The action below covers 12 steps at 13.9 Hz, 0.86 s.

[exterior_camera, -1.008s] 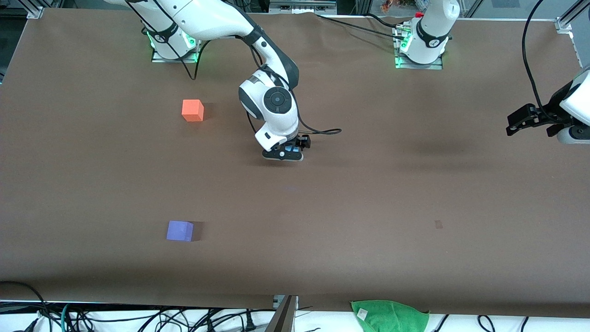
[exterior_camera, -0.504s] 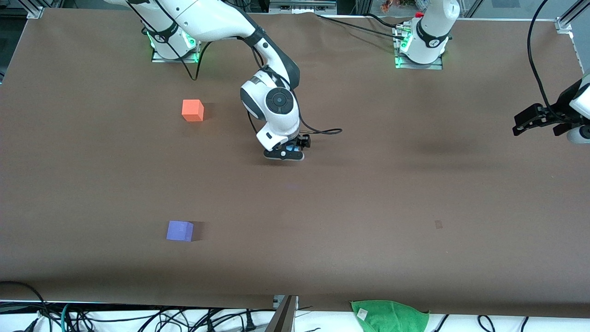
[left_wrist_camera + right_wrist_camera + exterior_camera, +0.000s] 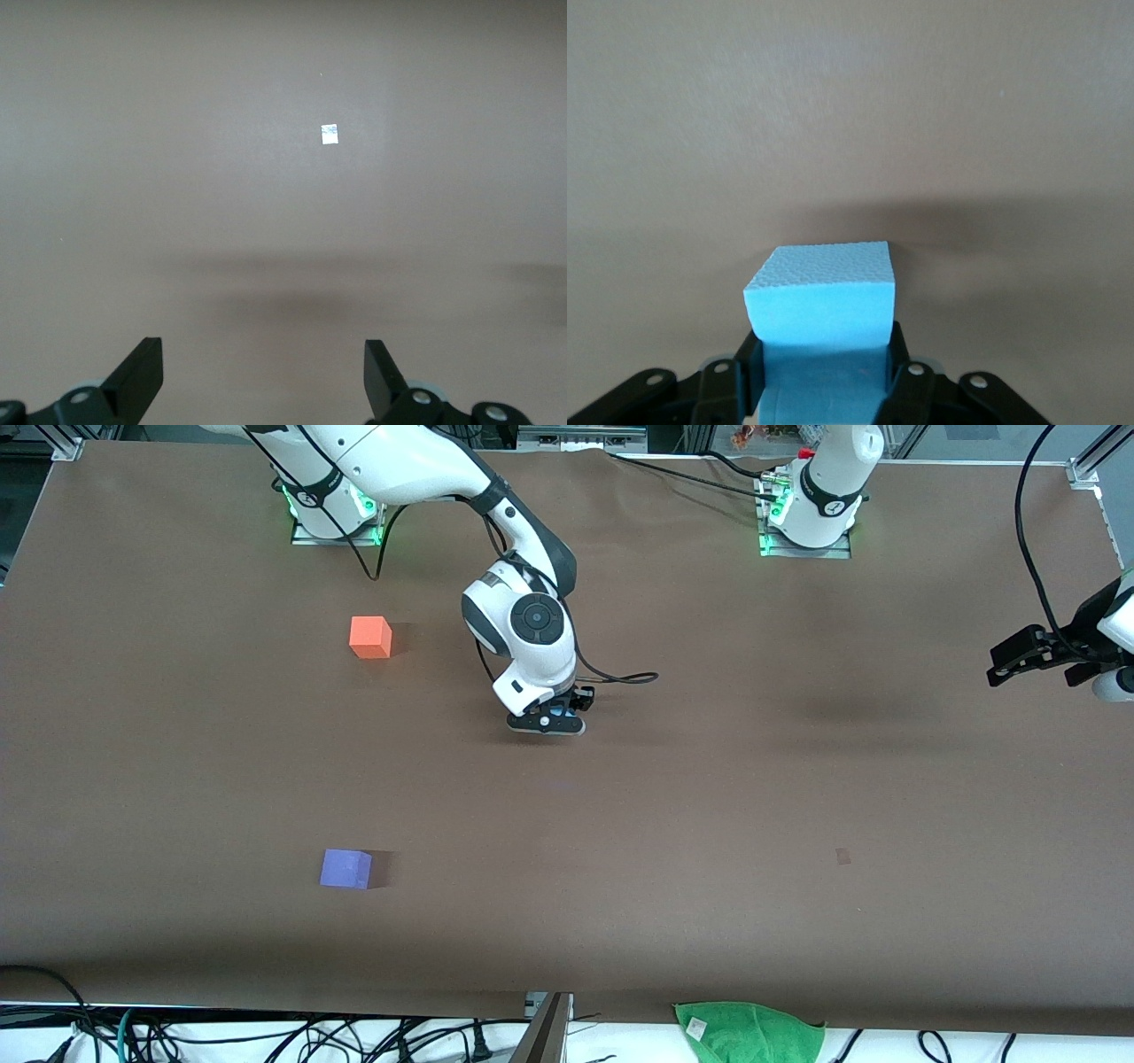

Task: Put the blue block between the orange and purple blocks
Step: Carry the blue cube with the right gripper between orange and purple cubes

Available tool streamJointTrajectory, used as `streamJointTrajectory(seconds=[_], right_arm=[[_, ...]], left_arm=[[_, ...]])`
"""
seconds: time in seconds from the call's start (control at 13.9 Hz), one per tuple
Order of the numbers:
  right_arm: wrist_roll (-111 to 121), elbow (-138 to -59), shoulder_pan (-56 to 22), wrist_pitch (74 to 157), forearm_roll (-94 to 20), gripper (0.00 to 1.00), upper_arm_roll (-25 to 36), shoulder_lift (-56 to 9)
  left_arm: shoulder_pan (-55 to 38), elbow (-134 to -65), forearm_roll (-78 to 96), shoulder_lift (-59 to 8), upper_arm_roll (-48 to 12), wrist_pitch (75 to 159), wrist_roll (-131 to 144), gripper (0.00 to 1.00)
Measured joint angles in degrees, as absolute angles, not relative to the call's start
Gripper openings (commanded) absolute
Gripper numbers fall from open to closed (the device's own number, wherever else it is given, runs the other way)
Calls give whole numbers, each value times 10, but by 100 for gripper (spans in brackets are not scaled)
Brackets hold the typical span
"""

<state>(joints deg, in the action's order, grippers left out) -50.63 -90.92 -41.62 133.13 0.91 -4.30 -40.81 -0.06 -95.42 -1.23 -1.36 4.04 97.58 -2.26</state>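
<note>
Right hand (image 3: 551, 722), low at mid-counter (image 3: 709, 797), looks clamped on the blue block (image 3: 824, 292), with the gap between orange block (image 3: 369, 637) and purple block (image 3: 345, 868) lying toward the right arm's end; left hand (image 3: 1032, 657) waits wide open.

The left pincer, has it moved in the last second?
No. The left pincer has stayed practically in place in the front view.
</note>
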Motion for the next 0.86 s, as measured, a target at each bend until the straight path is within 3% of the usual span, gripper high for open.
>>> streamJointTrajectory(seconds=[0.22, 0.5, 0.86], right_arm=[[-479, -890, -391, 1304, 10, 51, -34, -393], [-377, -886, -309, 1165, 10, 51, -23, -328], [-174, -935, -268, 1124, -9, 50, 93, -268]], left_arm=[[-1, -954, -12, -14, 40, 976, -23, 100], [0, -954, -12, -14, 40, 976, -23, 100], [0, -953, -12, -14, 40, 976, -23, 100]])
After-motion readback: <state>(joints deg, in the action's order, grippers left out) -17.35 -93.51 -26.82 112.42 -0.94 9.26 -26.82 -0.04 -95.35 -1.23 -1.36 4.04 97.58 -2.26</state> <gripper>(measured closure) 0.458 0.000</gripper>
